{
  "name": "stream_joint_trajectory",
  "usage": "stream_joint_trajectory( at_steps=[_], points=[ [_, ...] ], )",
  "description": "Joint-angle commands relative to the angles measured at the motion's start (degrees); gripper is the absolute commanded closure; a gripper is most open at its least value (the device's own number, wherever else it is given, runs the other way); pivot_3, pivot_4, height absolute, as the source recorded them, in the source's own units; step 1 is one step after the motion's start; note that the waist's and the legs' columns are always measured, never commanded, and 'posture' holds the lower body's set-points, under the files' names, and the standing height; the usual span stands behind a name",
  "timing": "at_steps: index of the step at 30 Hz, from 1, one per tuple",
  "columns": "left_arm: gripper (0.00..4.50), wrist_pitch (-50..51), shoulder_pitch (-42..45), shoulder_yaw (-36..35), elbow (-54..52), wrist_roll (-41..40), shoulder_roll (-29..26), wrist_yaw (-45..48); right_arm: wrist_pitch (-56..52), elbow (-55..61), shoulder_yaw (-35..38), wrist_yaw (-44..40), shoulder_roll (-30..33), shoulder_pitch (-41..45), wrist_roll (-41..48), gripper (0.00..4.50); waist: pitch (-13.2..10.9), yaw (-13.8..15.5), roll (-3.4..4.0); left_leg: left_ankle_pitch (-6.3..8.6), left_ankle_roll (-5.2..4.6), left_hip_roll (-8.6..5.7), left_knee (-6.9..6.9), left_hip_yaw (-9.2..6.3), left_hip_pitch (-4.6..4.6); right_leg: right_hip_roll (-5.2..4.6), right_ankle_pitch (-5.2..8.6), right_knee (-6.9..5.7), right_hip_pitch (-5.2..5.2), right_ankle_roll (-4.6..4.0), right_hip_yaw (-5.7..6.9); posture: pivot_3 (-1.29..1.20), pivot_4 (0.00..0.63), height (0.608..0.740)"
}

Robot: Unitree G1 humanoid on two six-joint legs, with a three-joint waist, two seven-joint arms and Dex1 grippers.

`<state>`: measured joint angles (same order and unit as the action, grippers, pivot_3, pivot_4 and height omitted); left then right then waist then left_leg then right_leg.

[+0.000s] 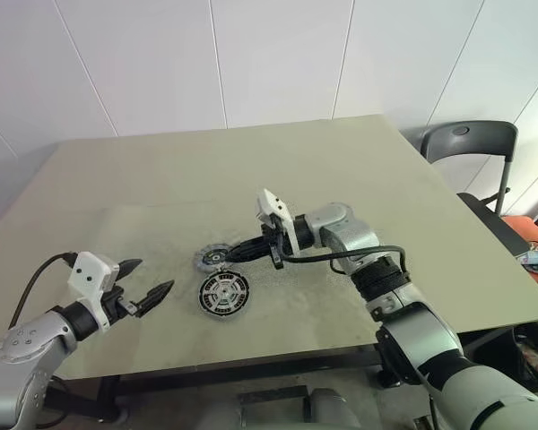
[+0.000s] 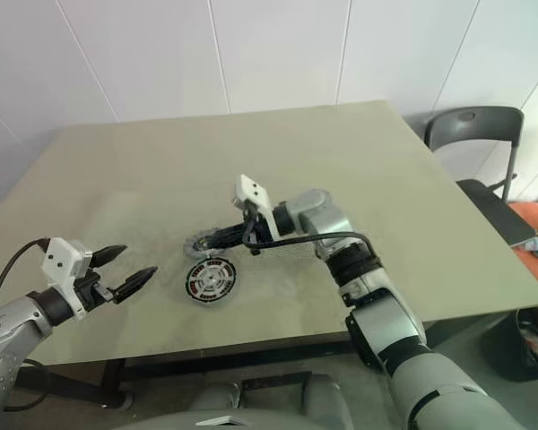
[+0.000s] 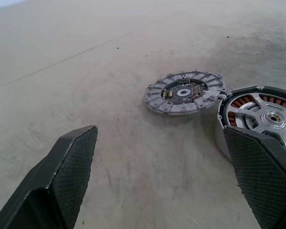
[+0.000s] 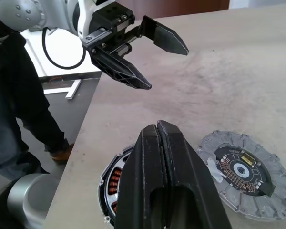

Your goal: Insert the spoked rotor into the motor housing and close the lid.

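Grey ribbed lid beside copper-wound motor housing

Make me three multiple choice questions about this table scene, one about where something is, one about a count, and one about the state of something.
1. Where does the lid lie?
A. On the table, beside the motor housing
B. On top of the housing
C. On the chair

2. How many round motor parts rest directly on the table?
A. One
B. Two
C. Four

3. How do the jaws of the two grippers stand?
A. Both open
B. Left shut, right open
C. Left open, right shut

Answers:
1. A, the left wrist view shows the ribbed grey disc flat on the tabletop next to the housing.
2. B, the lid and the housing; the spoked rotor already sits inside the housing.
3. C, the left gripper has its fingers spread wide, while the right gripper has its fingers pressed together above the housing.
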<state>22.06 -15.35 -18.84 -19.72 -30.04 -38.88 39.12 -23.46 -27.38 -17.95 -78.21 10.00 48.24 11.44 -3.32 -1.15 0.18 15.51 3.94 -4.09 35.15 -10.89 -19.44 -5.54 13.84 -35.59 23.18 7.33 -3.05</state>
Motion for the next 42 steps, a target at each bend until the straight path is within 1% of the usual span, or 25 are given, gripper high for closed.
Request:
stream_joint_trajectory(
  at_steps=[1,4,7,9,10,13,15,18,19,20,21,24,25,26,28,30,32,33,37,39,42],
  points=[
    [0.0,-0.3,0.3,-1.5,-1.1,-1.1,0.8,0.5,-6.2,-2.0,1.0,4.7,-1.6,2.0,0.3,4.47,0.0,0.0,0.0,0.0,0.0,0.0,0.0,0.01,0.0,0.0,0.0,0.0,0.0,0.0,0.0,0.0,0.0,0.74],
    [0.0,-0.2,-0.6,-2.0,-1.6,-1.2,1.7,0.3,-15.3,-3.8,3.3,6.7,-2.4,4.3,2.9,4.47,0.0,0.0,0.0,0.0,0.0,0.0,0.01,0.0,0.0,0.0,-0.03,-0.02,0.01,-0.07,0.0,0.0,0.0,0.74],
    [0.0,-0.4,-1.5,-1.9,-2.0,-0.6,2.1,0.2,-21.4,-4.1,5.4,9.1,-2.7,6.5,4.5,3.93,0.0,0.0,0.02,0.0,0.0,0.0,0.01,0.0,-0.04,0.0,-0.04,-0.02,0.06,-0.08,0.0,0.0,0.0,0.74],
    [0.0,-0.3,-1.7,-1.8,-2.3,-0.6,2.4,0.0,-23.7,-5.4,7.1,13.3,-3.2,7.7,4.3,3.29,0.0,0.0,0.02,0.0,0.0,0.0,-0.01,0.0,-0.05,0.0,-0.04,-0.02,0.08,-0.08,0.0,0.0,0.0,0.74],
    [0.0,-0.3,-1.7,-1.8,-2.4,-0.4,2.5,-0.2,-26.3,-5.9,7.5,13.5,-2.9,8.1,5.0,2.92,0.0,0.0,0.02,0.0,0.0,0.0,-0.01,0.0,-0.05,0.0,-0.04,-0.01,0.08,-0.08,0.0,0.0,0.0,0.74],
    [0.0,-0.2,-2.1,-2.1,-2.7,-0.3,2.9,-0.6,-37.7,-7.2,11.8,14.0,-2.4,9.9,9.8,1.94,0.0,0.1,0.01,0.0,0.0,0.0,0.0,0.0,-0.05,0.0,-0.04,0.01,0.04,-0.08,0.0,0.0,0.0,0.74],
    [0.0,-0.2,-2.7,-2.5,-2.9,-0.4,3.1,-1.0,-42.7,-7.9,12.6,15.0,-1.8,10.5,10.9,1.26,0.0,0.1,0.02,0.0,0.0,0.0,0.0,0.0,-0.06,0.0,-0.04,0.03,0.05,-0.09,0.0,0.0,0.0,0.74],
    [0.0,-0.4,-3.5,-2.8,-3.2,-0.4,3.4,-1.3,-44.9,-10.5,13.6,18.9,-1.7,10.8,10.3,0.22,0.0,0.0,0.02,0.0,0.0,0.0,-0.02,0.0,-0.07,-0.01,-0.04,0.04,0.08,-0.09,0.0,0.0,0.0,0.74],
    [0.0,-0.4,-3.7,-2.8,-3.3,-0.3,3.5,-1.4,-45.3,-11.4,13.4,19.2,-1.4,10.7,10.1,0.04,0.0,-0.1,0.02,0.0,0.0,0.0,-0.02,0.0,-0.07,-0.01,-0.03,0.03,0.08,-0.09,0.0,0.0,0.0,0.74],
    [0.0,-0.5,-3.9,-2.8,-3.4,-0.2,3.7,-1.5,-46.1,-12.5,13.1,19.7,-1.1,10.8,9.9,0.04,0.0,-0.1,0.03,0.0,0.0,0.0,-0.02,0.01,-0.07,-0.01,-0.03,0.03,0.08,-0.08,0.0,0.0,0.0,0.74],
    [0.0,-0.6,-4.1,-2.7,-3.5,-0.1,3.8,-1.6,-44.5,-12.0,10.3,19.2,-0.2,10.2,8.3,0.04,0.0,-0.1,0.03,0.0,0.0,0.0,-0.02,0.02,-0.07,-0.01,-0.02,0.04,0.08,-0.07,0.0,0.0,0.0,0.74],
    [0.0,-0.2,-4.1,-2.5,-3.7,-0.3,3.9,-1.7,-40.6,-8.9,5.5,15.3,1.8,8.7,7.2,0.04,0.0,0.0,0.04,0.0,0.0,0.0,0.0,0.03,-0.08,-0.01,0.01,0.05,0.07,-0.02,0.0,0.0,0.0,0.74],
    [0.0,-0.2,-4.1,-2.4,-3.7,-0.3,3.9,-1.7,-39.1,-7.8,4.3,14.2,2.5,8.4,7.0,0.04,0.0,-0.1,0.05,0.0,0.0,0.0,0.0,0.03,-0.09,-0.01,0.01,0.06,0.07,-0.01,0.0,0.0,0.0,0.74],
    [0.0,-0.3,-4.1,-2.4,-3.6,-0.3,3.8,-1.6,-33.5,-5.0,2.2,12.1,3.5,7.2,5.7,0.04,0.0,-0.1,0.05,0.0,0.0,0.0,0.0,0.04,-0.09,-0.01,0.02,0.06,0.06,0.01,0.0,0.0,0.0,0.74],
    [0.0,-0.6,-4.0,-2.4,-3.4,-0.3,3.7,-1.4,-17.4,0.2,-2.6,7.8,5.9,4.3,1.4,0.04,0.0,-0.2,0.05,0.0,0.0,0.0,-0.01,0.03,-0.09,-0.01,0.03,0.07,0.07,0.1,0.0,0.0,0.0,0.74],
    [0.0,-0.7,-3.8,-2.4,-3.3,-0.2,3.6,-1.2,-0.5,2.9,-8.3,5.2,9.1,2.6,-5.1,0.04,0.0,-0.3,0.06,0.01,0.01,0.0,-0.01,0.06,-0.09,-0.01,0.0,0.12,0.04,0.34,0.0,0.0,0.0,0.74],
    [0.0,-0.6,-3.4,-2.4,-3.1,-0.2,3.4,-1.1,14.4,3.6,-12.6,1.4,11.6,3.1,-9.8,0.04,0.0,-0.6,0.05,0.01,0.02,0.0,0.0,0.08,-0.09,-0.02,0.01,0.14,0.02,0.35,0.0,0.0,0.0,0.74],
    [0.0,-0.6,-3.2,-2.5,-3.0,-0.3,3.3,-1.0,19.5,3.2,-14.2,-1.0,12.3,4.2,-11.3,0.04,0.0,-0.8,0.05,0.01,0.02,0.0,0.01,0.09,-0.09,-0.02,0.01,0.14,0.01,0.35,0.0,0.0,0.0,0.74],
    [0.0,-0.8,-2.6,-2.5,-2.4,0.0,2.9,-0.5,35.4,-1.6,-18.6,-7.4,11.4,9.3,-15.8,0.04,0.0,-1.9,0.06,0.01,0.01,0.04,0.01,0.11,-0.01,-0.02,-0.01,0.09,0.0,0.3,0.0,0.0,0.0,0.74],
    [0.0,-0.8,-2.5,-2.6,-2.3,0.1,2.9,-0.4,43.0,-5.3,-20.3,-8.4,9.4,12.6,-18.1,0.04,0.0,-2.3,0.06,0.0,0.01,0.05,0.0,0.09,0.02,-0.02,-0.01,0.04,0.0,0.27,0.0,0.0,0.0,0.74],
    [0.0,-1.0,-2.8,-3.0,-2.8,0.2,3.1,-0.6,52.6,-12.7,-22.1,-7.5,5.8,17.7,-21.9,0.04,0.0,-2.9,0.07,0.0,0.01,0.05,0.0,0.06,0.04,-0.01,-0.06,0.0,0.0,0.18,0.0,0.0,0.0,0.74]
  ],
)
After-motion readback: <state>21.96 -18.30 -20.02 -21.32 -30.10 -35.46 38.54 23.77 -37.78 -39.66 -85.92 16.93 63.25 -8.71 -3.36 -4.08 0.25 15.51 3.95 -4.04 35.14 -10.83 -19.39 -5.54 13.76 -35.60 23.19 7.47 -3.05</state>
